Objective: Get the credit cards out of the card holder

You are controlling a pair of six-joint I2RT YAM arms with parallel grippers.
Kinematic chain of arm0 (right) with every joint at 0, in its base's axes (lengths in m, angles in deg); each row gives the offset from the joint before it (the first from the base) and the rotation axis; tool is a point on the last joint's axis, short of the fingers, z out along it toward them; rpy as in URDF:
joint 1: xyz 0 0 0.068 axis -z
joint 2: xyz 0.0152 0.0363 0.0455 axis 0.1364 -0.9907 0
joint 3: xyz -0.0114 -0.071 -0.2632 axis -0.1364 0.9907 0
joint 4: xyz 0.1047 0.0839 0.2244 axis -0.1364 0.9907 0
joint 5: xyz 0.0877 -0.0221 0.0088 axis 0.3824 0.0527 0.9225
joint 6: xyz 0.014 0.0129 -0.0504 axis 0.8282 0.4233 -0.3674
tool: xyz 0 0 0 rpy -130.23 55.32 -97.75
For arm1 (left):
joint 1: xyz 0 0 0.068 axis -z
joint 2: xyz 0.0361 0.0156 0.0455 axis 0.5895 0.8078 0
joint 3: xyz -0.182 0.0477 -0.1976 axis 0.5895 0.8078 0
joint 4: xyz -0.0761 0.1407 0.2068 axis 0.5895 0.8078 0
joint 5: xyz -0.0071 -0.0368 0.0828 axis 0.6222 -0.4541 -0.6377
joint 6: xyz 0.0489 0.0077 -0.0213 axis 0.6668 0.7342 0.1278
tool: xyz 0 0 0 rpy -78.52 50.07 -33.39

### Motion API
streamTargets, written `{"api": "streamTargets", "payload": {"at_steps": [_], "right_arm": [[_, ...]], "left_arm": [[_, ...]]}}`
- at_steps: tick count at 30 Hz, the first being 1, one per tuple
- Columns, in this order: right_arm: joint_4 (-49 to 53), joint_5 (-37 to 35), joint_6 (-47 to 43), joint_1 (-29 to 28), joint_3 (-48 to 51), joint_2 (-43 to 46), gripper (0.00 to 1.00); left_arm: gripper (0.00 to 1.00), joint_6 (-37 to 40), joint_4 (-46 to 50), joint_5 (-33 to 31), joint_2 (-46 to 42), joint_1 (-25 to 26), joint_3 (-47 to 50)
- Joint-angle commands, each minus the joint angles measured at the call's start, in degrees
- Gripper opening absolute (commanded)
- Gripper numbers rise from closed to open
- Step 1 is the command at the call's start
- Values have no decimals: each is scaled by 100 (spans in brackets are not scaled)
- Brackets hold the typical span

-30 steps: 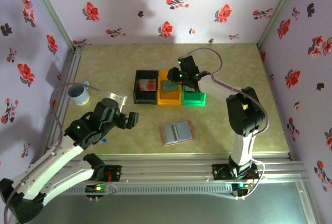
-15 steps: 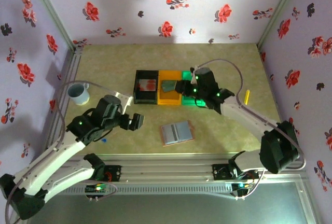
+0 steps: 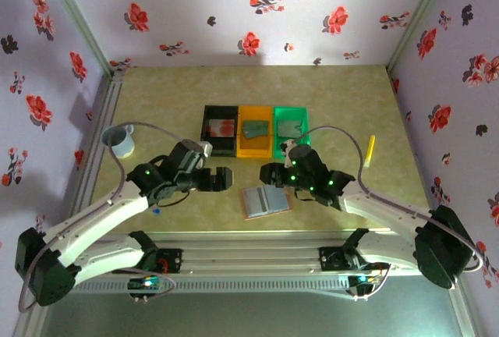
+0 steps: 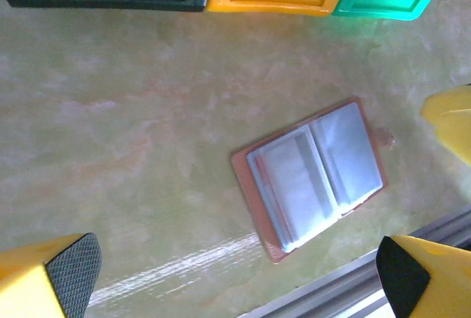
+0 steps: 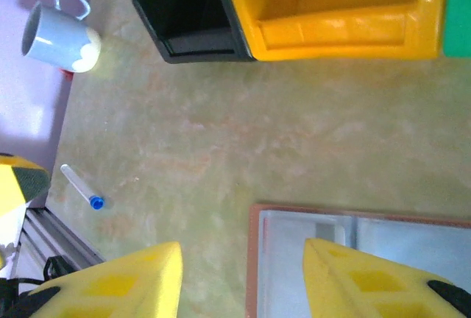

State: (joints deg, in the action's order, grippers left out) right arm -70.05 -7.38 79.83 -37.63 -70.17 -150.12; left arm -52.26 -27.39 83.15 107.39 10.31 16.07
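Seen from above, with 12 o'clock at the far wall. The card holder lies open and flat on the table, its blue-grey inside facing up, at 6 o'clock from the orange bin. Whether any card is left in its pockets cannot be told.

The credit cards lie one to a bin. The card in the black bin shows a red blotch. The cards in the orange bin and the green bin look greyer.

The left gripper hangs at 10 o'clock from the card holder. Its jaws are spread as wide as they go and grasp nothing. In the left wrist view its fingers stand far apart, and the card holder lies on the table ahead of them.

The right gripper sits at 12 o'clock from the card holder. Its jaws are partly parted with nothing between them. In the right wrist view one of its fingers overlaps the card holder; whether they touch cannot be told.

A mug stands at 9 o'clock from the black bin, well apart. A yellow stick lies at 3 o'clock from the green bin.
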Motion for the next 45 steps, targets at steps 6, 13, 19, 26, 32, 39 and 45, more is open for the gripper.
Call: {"api": "streamTargets", "payload": {"at_steps": [6,13,19,26,32,39,45], "right_arm": [[-383,-386,257,-262,285,-39,57],[-498,-431,365,-331,386,-199,75],[-492,-422,456,-383,376,-428,80],[-612,-325,672,-387,403,-771,67],[-960,-186,857,-385,504,-975,47],[-903,-290,910,-392,556,-1109,35],[-1038,-221,1014,-394,643,-1258,25]], "left_arm": [[100,-1005,-655,4,214,361,385],[100,-1320,-770,-36,514,505,557],[99,-1475,-800,-137,818,696,556],[96,-1618,-720,-173,1180,779,477],[93,-1773,-678,-182,1407,806,479],[90,-1799,-522,-190,1750,897,284],[90,-1759,-374,-200,2207,1023,-13]]}}
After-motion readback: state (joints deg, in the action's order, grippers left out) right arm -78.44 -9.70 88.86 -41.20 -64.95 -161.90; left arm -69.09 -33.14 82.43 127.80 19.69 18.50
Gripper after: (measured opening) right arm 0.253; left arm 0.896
